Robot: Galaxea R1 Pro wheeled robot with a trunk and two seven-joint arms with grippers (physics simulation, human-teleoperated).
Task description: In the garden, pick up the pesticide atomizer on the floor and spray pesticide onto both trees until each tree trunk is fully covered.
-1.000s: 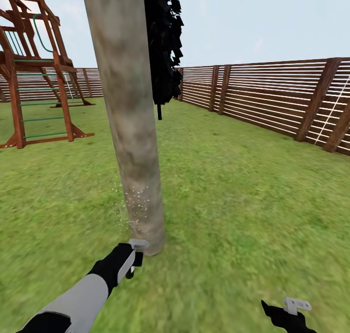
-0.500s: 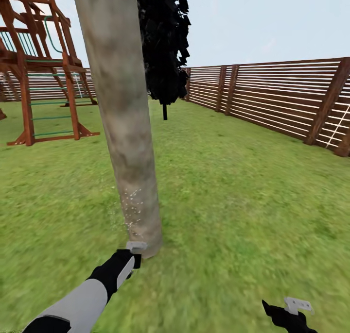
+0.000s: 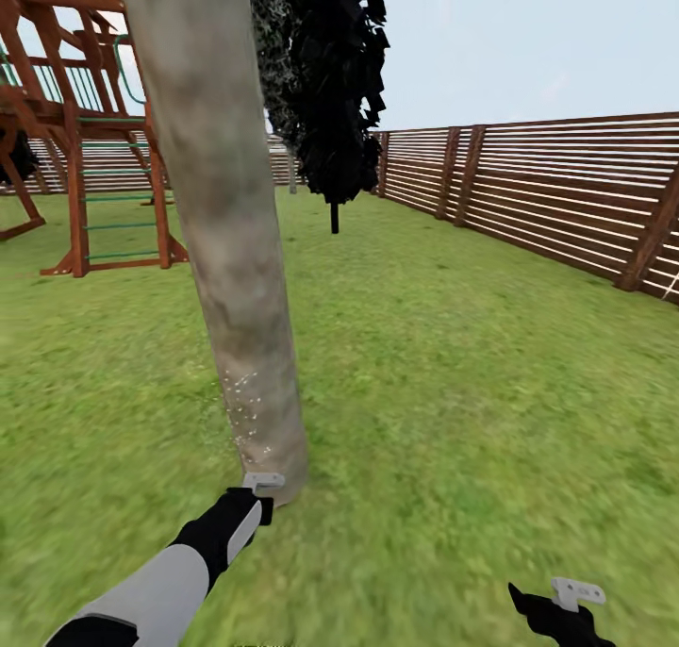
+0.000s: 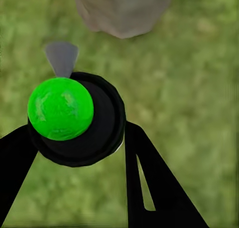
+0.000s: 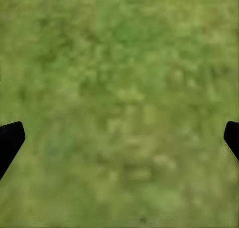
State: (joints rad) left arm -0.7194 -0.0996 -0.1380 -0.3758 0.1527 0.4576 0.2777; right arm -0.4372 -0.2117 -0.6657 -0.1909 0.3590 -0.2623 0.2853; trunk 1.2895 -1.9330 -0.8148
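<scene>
Left gripper (image 4: 74,138) pinching the pesticide atomizer (image 4: 74,119) low at the tree trunk (image 3: 222,223), right gripper (image 5: 119,138) spread over grass (image 3: 453,383); risk of mist (image 3: 245,406) leaving upper bark uncovered.

Head view forward-down, wrist views close over grass (image 5: 124,88) — trunk (image 3: 236,279) shared

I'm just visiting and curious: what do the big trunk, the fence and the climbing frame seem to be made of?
The tree trunk looks like rough matte bark, judging by its blotchy grey-brown mottling. The fence looks like brown-stained wood: thin horizontal slats between thicker posts. The climbing frame seems to be reddish-brown timber beams with thin green rungs, possibly metal or rope. Being simulator renders, these are only looks.
</scene>
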